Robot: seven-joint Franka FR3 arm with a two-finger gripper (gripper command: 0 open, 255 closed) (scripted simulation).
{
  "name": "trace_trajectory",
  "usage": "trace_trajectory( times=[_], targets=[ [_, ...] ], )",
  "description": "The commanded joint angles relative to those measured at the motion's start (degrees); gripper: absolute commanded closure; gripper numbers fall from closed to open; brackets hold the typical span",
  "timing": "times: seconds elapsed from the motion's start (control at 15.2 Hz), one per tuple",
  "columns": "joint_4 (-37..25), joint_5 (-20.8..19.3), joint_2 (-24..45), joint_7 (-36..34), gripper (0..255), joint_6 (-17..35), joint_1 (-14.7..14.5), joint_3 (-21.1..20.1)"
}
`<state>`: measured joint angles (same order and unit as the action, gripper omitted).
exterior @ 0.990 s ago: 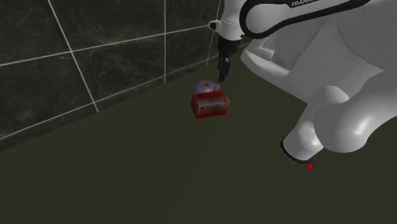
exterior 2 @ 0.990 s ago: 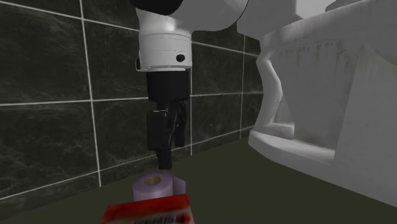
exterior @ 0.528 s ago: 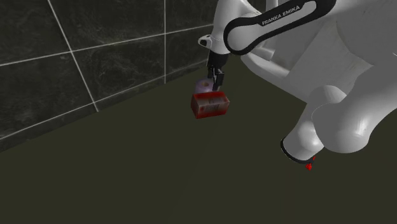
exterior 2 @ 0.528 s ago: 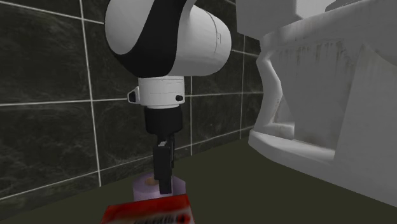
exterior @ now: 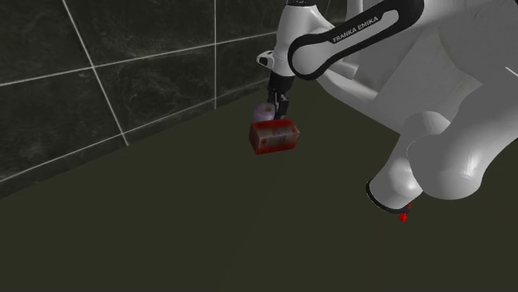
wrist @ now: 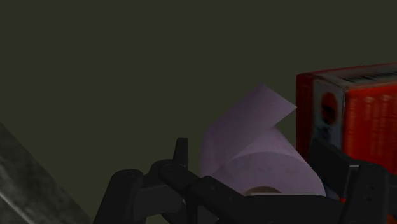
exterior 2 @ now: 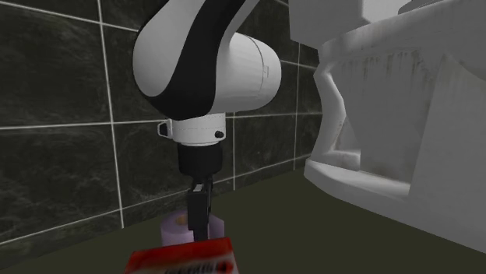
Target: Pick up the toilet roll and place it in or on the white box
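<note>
Hand (exterior 2: 201,232) at toilet roll (exterior 2: 173,230), half-hidden behind red box (exterior 2: 187,261)

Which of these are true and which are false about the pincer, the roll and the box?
1. The roll is pale purple. True.
2. The box is blue. False: it is red.
3. The roll lies on top of the box. False: it stands on the floor beside the box.
4. The pincer is open, with the roll between its fingers. True.
</note>
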<state>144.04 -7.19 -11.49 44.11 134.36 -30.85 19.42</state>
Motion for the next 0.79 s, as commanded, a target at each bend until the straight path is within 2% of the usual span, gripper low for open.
trace_trajectory(
  times=[0.0,0.2,0.26,0.73],
  targets=[
    [0.9,0.0,0.4,-0.1,0,-0.5,-0.2,-0.2],
    [0.9,0.0,0.4,-0.1,0,-0.5,-0.2,-0.2],
    [1.0,0.0,0.3,-0.4,255,-0.5,-0.3,-0.3],
    [0.7,0.1,0.2,-0.6,255,-0.9,-0.5,-0.5]
  ],
)
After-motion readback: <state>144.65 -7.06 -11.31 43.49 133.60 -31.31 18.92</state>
